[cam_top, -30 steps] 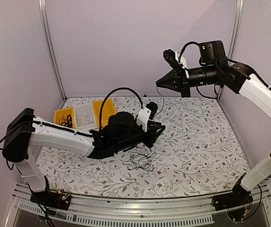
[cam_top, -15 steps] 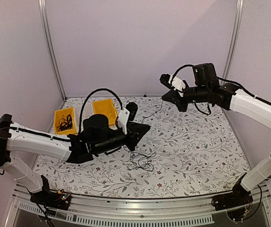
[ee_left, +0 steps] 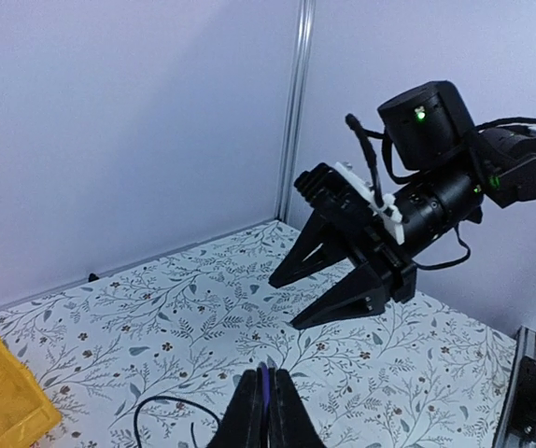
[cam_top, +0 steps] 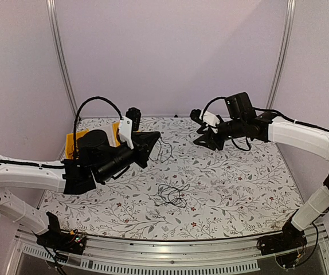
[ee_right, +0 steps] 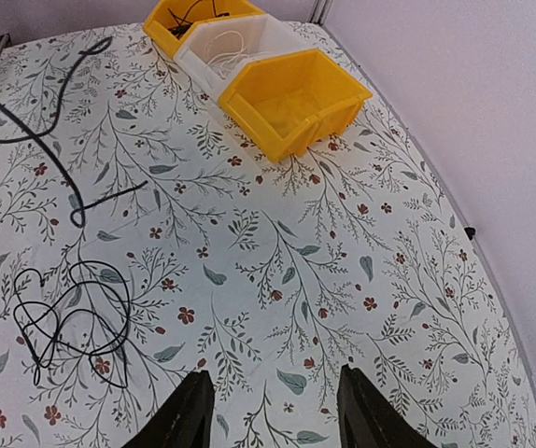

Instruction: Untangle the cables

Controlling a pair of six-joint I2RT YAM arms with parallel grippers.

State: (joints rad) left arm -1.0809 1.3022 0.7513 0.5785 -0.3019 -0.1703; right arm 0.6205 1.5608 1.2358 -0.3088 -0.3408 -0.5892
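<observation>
A loose tangle of thin black cables (cam_top: 173, 195) lies on the flowered table (cam_top: 239, 183), also in the right wrist view (ee_right: 67, 322). My left gripper (cam_top: 157, 136) is raised over the middle of the table. Its jaws (ee_left: 266, 375) are shut on one cable, whose free strand (cam_top: 165, 150) hangs down clear of the cloth (ee_right: 72, 187). A loop of it shows beside the fingers (ee_left: 161, 403). My right gripper (cam_top: 199, 138) faces the left one from the right. It stands open above the table with nothing in it (ee_right: 273, 371), as the left wrist view also shows (ee_left: 283, 303).
A row of small bins stands at the back left: a yellow one (ee_right: 291, 98), a white one (ee_right: 231, 42) with pale wires inside, and another yellow one (ee_right: 189, 11) holding dark wires. The left arm hides part of them from above (cam_top: 73, 143). Walls enclose the table.
The right arm has come down from high up, and its gripper has opened and let go of the cable. The left gripper shut on that cable and drew back to the left.
</observation>
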